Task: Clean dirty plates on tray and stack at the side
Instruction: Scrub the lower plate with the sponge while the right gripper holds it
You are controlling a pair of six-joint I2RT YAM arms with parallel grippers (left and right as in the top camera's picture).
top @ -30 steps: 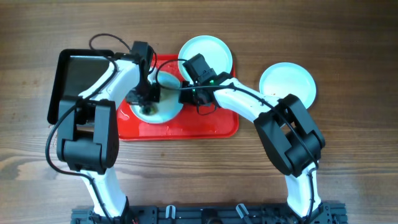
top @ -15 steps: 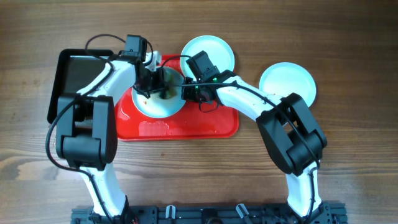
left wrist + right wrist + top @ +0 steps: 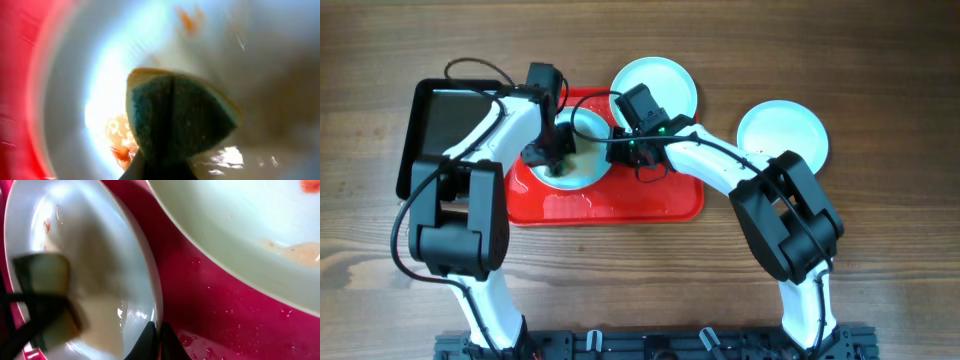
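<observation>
The left claw (image 3: 553,153) is clenched on a green sponge (image 3: 177,117) with a yellow edge, which is pressed onto the smeared plate (image 3: 100,75) directly beneath it. This view is blurred, so the grip looks firm rather than being plainly shown. Orange-red smears (image 3: 120,142) lie just beside the sponge's lower corner. Just past the plate's rim is the red tray (image 3: 17,85) that carries it.

The right claw (image 3: 156,332) is pinched onto the same plate's rim, jaws nearly together, with wet tray floor just beyond its tips. Ahead of it and to its right, a second plate (image 3: 235,225) with a faint orange smear sits at the tray's far edge.

Well away from both claws, a third plate (image 3: 783,132) lies on the wooden counter (image 3: 880,250). A black tray (image 3: 445,125) sits beside the red one, behind the left arm.
</observation>
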